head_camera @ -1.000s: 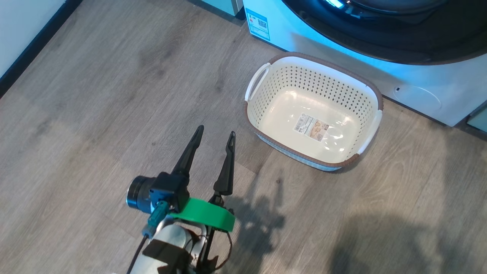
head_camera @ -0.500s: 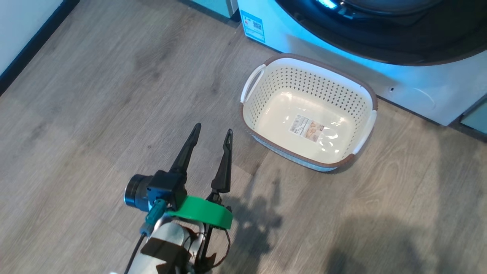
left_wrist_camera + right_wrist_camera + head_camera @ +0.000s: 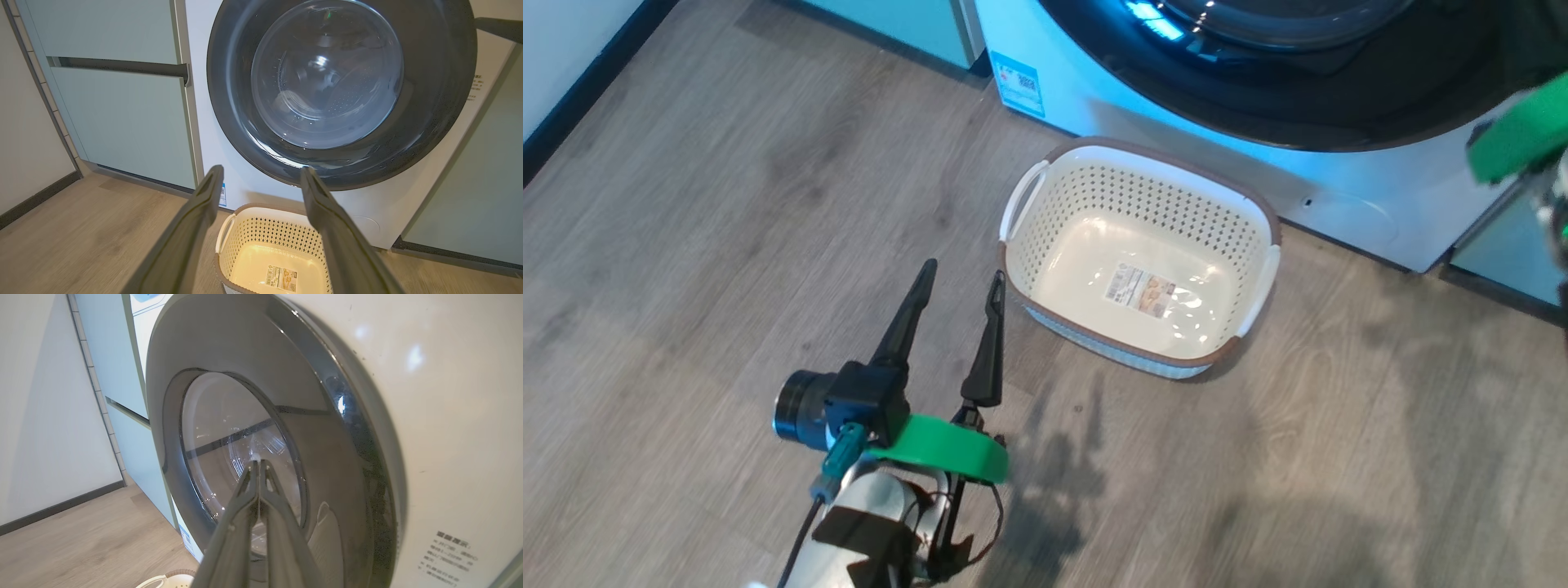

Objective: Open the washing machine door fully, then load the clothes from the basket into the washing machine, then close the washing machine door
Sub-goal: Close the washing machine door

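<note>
Black-rimmed washing machine door: move right gripper in front of it, pinched shut, empty; park left gripper, splayed wide, empty, below door.

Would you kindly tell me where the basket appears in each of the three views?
Head view: the basket sits mid-frame on the floor.
Left wrist view: basket at bottom centre.
Right wrist view: basket handle at bottom edge.
Shared landmark: the washing machine door.
</note>
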{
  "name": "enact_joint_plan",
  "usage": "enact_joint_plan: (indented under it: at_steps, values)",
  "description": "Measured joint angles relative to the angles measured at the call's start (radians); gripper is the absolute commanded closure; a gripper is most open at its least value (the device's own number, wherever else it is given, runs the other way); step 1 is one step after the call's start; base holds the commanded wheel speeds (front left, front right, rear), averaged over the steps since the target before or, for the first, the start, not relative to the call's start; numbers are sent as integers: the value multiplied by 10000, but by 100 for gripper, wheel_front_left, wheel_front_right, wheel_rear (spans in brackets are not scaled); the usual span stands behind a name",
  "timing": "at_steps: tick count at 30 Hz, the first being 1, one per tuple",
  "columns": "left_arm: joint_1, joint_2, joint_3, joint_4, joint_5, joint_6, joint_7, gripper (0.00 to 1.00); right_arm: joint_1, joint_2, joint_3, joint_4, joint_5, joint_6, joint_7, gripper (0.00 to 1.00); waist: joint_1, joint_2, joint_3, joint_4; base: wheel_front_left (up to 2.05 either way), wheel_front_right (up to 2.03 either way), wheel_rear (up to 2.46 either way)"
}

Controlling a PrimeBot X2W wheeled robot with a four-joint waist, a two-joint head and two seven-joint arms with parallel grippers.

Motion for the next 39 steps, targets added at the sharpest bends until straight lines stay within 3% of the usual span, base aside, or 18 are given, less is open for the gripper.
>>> enact_joint_plan:
  at_steps: [1, 3, 4, 5, 28, 39]
  values:
    - [0, 2, 42, 10, 10, -6, 0, 0, 249, 10, -4, -263, 33, 0, -2, 89, 0, 0, -39, -45, 0, 0, 0]
    - [2, 10, 109, 33, 61, -10, 0, 0, 777, 52, -29, -780, 113, 0, -27, 30, 0, 0, -116, -144, 0, 0, 0]
    - [2, 10, 109, 33, 61, -10, 0, 0, 777, 52, -29, -780, 113, 0, -27, 6, 0, 0, -116, -144, 0, 0, 0]
    - [2, 13, 117, 52, 65, -10, -12, 0, 1068, 73, -35, -1034, 117, 0, -92, 0, 0, 0, -151, -203, 0, 0, 0]
    - [802, 357, 357, 594, 54, 8, -58, 0, 6826, 1206, -2027, -4487, -115, 0, -82, 0, -1, 0, -1572, -1617, 0, 0, 0]
    - [1420, 533, 349, 497, -67, 142, 209, 0, 8946, 1335, -2387, -5739, 105, 0, 128, 0, -1, 0, -2326, -2224, 0, 0, 0]
